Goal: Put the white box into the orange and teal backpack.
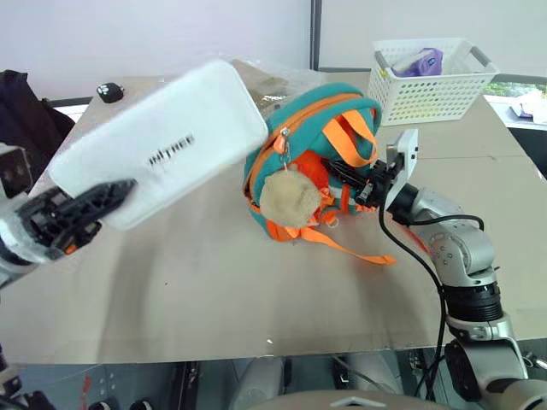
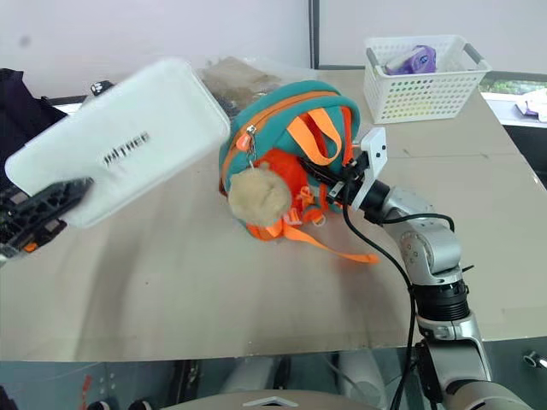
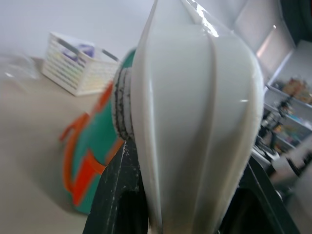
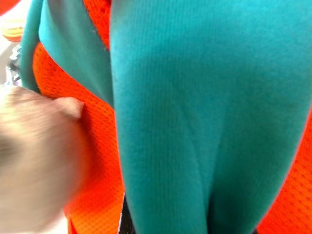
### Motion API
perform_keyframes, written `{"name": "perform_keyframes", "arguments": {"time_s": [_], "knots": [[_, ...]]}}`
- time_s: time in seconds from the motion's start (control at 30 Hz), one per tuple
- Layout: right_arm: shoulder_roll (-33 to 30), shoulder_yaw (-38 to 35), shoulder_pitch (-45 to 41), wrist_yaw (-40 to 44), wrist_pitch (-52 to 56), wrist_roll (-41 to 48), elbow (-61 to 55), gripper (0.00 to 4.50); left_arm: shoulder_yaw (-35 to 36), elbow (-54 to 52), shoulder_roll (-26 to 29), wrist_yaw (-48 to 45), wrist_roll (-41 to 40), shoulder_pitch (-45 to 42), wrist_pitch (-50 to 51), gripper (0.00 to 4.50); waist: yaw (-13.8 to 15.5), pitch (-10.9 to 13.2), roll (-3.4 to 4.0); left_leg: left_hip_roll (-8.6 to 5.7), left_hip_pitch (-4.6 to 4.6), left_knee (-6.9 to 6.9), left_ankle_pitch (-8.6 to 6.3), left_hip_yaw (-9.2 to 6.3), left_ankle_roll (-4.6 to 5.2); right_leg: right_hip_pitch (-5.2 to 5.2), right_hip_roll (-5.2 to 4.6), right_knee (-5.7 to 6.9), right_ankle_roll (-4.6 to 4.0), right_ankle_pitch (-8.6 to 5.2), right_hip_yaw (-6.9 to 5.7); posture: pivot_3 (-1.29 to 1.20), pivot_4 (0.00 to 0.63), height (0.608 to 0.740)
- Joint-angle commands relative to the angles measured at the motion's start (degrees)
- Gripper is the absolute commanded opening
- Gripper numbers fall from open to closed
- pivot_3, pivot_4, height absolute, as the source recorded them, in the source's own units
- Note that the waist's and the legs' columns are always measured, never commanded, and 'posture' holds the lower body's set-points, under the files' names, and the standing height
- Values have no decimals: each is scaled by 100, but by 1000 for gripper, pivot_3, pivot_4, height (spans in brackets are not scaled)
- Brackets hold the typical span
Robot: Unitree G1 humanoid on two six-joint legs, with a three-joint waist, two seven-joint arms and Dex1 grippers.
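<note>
Tan table point(image 1: 214, 290) under orange and teal backpack point(image 1: 329, 115), white basket point(image 1: 427, 90), clear bag point(image 1: 269, 81)

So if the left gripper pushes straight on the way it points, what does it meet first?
Probably the orange and teal backpack: the left gripper aims the white box toward it, so the box's far end would likely touch first, though depth is unclear.

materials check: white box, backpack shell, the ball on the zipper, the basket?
White box: looks like hard glossy plastic; moulded ridges and highlights in the left wrist view.
Backpack: woven teal fabric with orange mesh panels; weave shows in the right wrist view.
Ball: tan plush, fuzzy outline.
Basket: white perforated, probably rigid plastic.
</note>
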Motion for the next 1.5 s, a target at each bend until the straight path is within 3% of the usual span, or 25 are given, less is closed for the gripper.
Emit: {"name": "perform_keyframes", "arguments": {"time_s": [0.03,0.3,0.53,0.8,1.0,1.3,1.5], "knots": [[87,-145,-191,-116,-136,83,-91,20,-188,-43,-83,6,553,-11,-771,964,10,0,0,0,1,0,0,0,0,0,0,0,0,0,-1,0,150,740],[216,-156,-270,-169,-61,160,-83,20,-801,125,-372,245,1298,-342,-1819,964,5,-5,-9,-1,0,0,0,-1,0,2,0,-2,0,0,-1,0,150,740],[250,-142,-201,-184,-85,140,-89,20,-419,278,-343,476,942,-578,-1806,964,-2,-5,-8,0,2,0,0,-1,0,2,1,4,0,0,-2,0,150,740],[291,-104,-208,-138,-89,128,-40,20,-447,277,-350,419,1149,-301,-2005,964,-10,-4,-8,0,1,0,0,-1,0,1,1,2,0,0,-3,0,150,740],[322,-65,-174,-145,-49,131,-86,20,-503,461,-415,687,1369,-563,-2371,964,-9,-4,-8,0,1,0,0,-1,1,1,1,1,0,0,-3,0,150,740],[388,-13,-154,-178,-6,146,-154,20,-1680,195,-76,284,2851,-532,-3621,964,-2,-4,-8,-2,-1,-1,0,-2,1,1,0,-1,0,0,-3,0,150,740],[450,19,-163,-192,-34,136,-134,20,-2544,581,138,690,3412,-1642,-3431,964,19,-4,-8,-3,0,0,0,-3,1,3,0,2,1,0,-5,0,150,740]]}}
